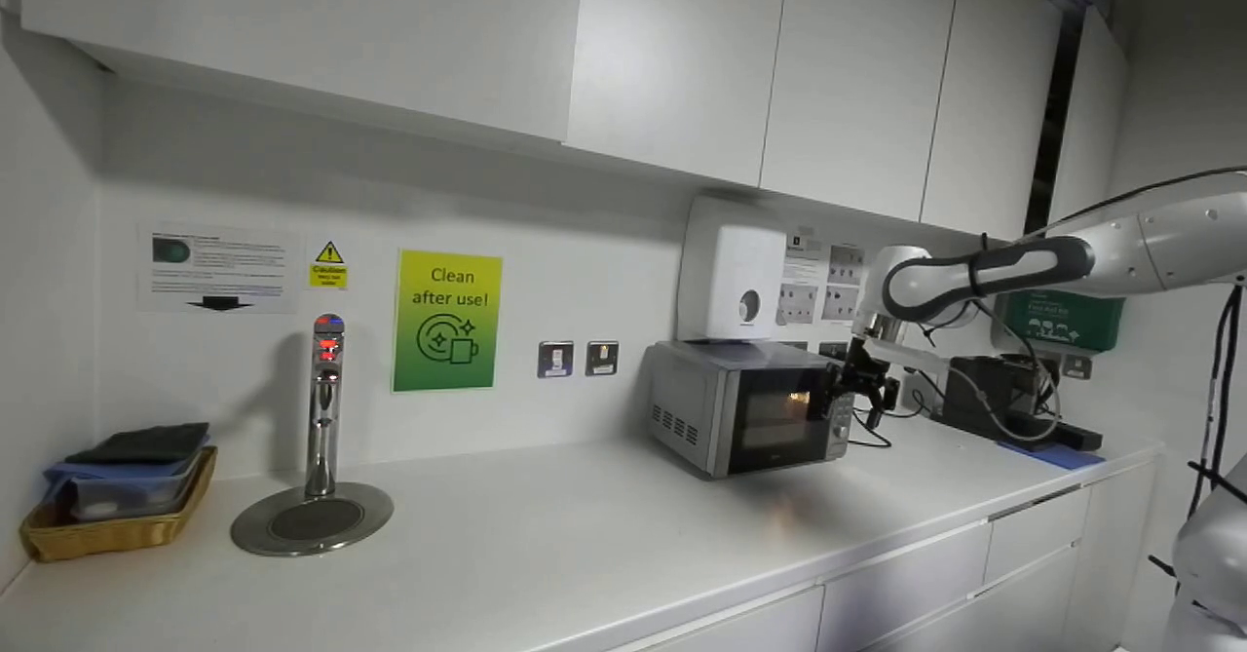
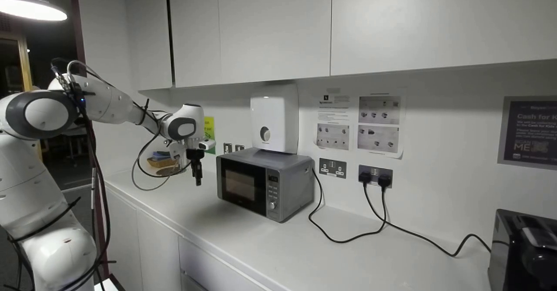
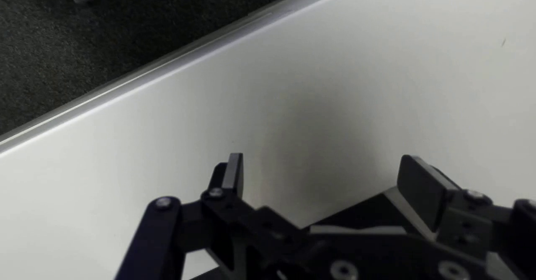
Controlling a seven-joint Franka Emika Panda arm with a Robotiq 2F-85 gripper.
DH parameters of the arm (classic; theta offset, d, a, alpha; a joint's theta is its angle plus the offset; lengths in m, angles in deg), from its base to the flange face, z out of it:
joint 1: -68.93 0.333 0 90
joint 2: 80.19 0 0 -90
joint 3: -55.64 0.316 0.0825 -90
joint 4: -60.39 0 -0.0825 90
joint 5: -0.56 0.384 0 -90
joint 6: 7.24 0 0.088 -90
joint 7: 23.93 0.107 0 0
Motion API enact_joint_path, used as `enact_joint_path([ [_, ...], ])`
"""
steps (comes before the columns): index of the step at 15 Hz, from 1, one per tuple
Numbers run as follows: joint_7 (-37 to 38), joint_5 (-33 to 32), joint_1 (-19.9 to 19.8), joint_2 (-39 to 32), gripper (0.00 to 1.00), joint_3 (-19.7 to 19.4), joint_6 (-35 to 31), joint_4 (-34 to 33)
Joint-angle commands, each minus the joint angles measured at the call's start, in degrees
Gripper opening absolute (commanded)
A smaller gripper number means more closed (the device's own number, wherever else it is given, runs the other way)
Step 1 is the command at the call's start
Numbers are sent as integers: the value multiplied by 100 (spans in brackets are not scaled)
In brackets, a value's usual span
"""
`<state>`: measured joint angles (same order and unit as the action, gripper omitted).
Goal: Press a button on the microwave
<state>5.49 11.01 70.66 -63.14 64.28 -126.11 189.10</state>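
We judge that the task is only at the approach. The silver-grey, boxy microwave (image 2: 266, 183), with a dark glass door (image 2: 240, 185), stands on the long white counter (image 2: 313, 256); its narrow grey strip of buttons (image 2: 273, 191) faces out beside the door. Our black, two-fingered claw (image 3: 323, 163) hangs before the microwave, apart from it, spread wide and holding nothing. No press is under way; reaching the strip and pushing a button are left, we think.
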Motion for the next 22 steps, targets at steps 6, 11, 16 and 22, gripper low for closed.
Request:
enact_joint_path([
  [6,1332,-101,-367,-350,100,-229,-667,-333],
  [11,2135,-206,-594,-423,100,-438,-803,-544],
  [16,2672,-377,-827,-474,100,-696,-905,-706],
  [22,3395,-961,-1145,-534,100,-952,-770,-803],
])
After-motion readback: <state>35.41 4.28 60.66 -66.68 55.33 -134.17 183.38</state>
